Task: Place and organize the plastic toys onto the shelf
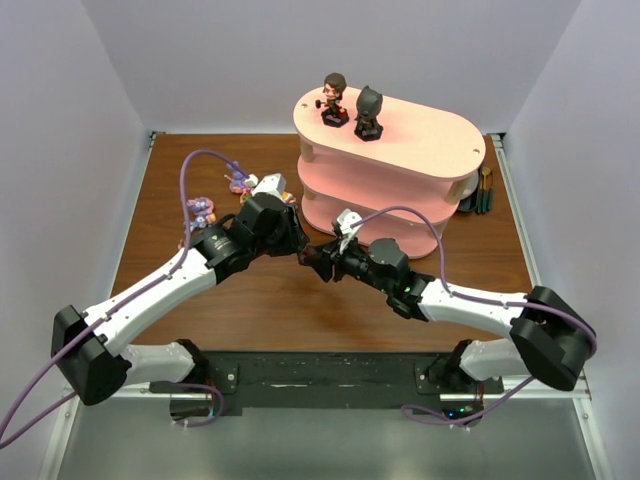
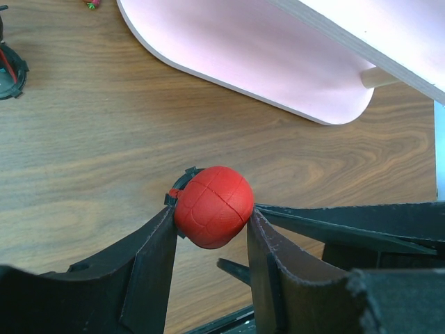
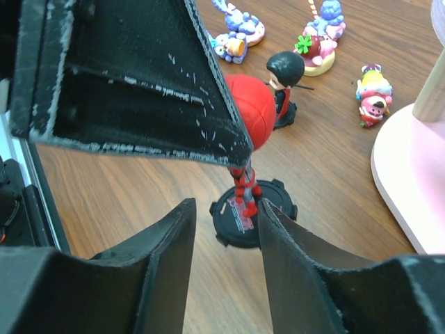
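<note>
Left part of the table [image 1: 160, 190]: loose toys on the wood. They are a purple-blue creature [image 3: 238, 31] lying down, a second purple-blue creature [image 3: 327, 12], a tiny red-and-green toy [image 3: 313, 50] just beside it, a tiny pink toy [image 3: 370, 94] near the shelf's lowest board, and the black-haired figure [image 3: 285, 73] upright on its black base. Centre: my left gripper [image 2: 211, 223], fingers clenched on the round head of the red-masked figure [image 2: 212, 207], one pad on each side. The figure is held in the air with its base [image 3: 236, 226] well above the wood, near the shelf's front and apart from it. Centre, from the other side: my right gripper [image 3: 228, 207], well above the table, fingers apart by that same figure. Its fingers are still closing, and it does not grasp the figure yet. Right: the shelf [image 1: 430, 140], three oval boards on short posts. At the left end of its top board stand the brown-haired figure [image 1: 334, 98] and the black-masked figure [image 1: 369, 112], upright, side by side, not touching. Far right: dark pens [image 1: 483, 190] beside the shelf's right end.
</note>
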Action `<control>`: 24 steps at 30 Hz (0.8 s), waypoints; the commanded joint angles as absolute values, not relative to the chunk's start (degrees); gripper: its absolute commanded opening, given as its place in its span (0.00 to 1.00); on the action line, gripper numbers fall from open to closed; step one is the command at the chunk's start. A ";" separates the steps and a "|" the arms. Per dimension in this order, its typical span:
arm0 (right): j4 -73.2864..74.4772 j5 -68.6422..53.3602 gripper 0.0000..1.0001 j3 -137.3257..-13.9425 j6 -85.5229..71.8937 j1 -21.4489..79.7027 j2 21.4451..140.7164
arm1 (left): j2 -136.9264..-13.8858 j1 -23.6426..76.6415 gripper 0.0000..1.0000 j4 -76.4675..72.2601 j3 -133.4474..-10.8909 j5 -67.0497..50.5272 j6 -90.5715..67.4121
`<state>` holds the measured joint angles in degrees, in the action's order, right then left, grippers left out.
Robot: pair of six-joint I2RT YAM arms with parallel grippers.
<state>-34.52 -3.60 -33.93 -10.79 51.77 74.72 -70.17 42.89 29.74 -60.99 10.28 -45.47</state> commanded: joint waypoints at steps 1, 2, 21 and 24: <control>-38.85 -3.25 0.43 -37.35 -9.41 52.21 75.76 | -70.14 43.42 0.02 28.74 -63.81 10.90 -46.32; -38.93 -3.34 0.42 -37.53 -9.23 52.29 75.94 | -70.05 43.42 0.02 28.74 -63.81 10.90 -46.32; -38.15 -3.25 0.12 -39.20 -8.09 52.29 79.01 | -70.14 44.12 0.03 28.83 -63.90 10.28 -45.70; -37.53 -3.34 0.04 -39.46 -7.56 52.21 78.75 | -70.14 44.12 0.09 29.00 -63.98 10.02 -45.35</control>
